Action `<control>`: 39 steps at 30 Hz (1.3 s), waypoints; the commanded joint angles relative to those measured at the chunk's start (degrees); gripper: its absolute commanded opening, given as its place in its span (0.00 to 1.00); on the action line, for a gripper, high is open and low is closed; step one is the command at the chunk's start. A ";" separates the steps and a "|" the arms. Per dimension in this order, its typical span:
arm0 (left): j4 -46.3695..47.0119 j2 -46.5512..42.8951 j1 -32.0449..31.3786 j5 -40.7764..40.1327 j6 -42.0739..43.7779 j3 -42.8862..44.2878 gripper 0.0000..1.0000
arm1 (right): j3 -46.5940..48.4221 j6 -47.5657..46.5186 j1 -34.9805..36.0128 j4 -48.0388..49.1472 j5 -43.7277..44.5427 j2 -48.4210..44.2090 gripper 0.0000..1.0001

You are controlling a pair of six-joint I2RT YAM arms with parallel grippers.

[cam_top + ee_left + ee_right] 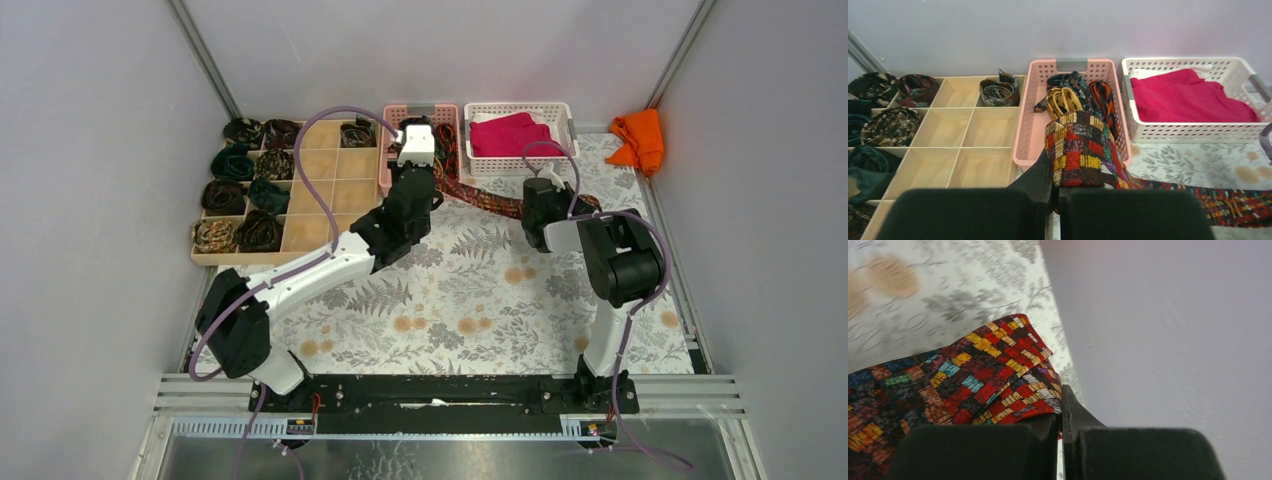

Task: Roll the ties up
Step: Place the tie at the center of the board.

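A red, orange and dark patchwork tie (490, 200) stretches across the mat between my two grippers. My left gripper (1057, 192) is shut on its folded wide end (1080, 155), just in front of the pink basket (1024, 135). My right gripper (1060, 410) is shut on the other end (973, 385), near the right wall. In the top view the left gripper (432, 180) is by the pink basket (387, 172) and the right gripper (535, 205) is below the white basket. More loose ties (1078, 95) lie in the pink basket. Several rolled ties (245, 190) fill cells of the wooden tray.
The wooden divided tray (335, 190) is at the back left with open cells. A white basket (566, 112) holds a magenta cloth (510, 135). An orange cloth (640, 140) lies in the back right corner. Grey walls enclose the floral mat (450, 300).
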 commanded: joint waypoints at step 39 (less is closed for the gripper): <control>-8.77 -3.80 6.18 0.34 -18.44 -12.30 0.00 | 26.24 33.87 5.65 -54.62 -46.72 9.15 0.60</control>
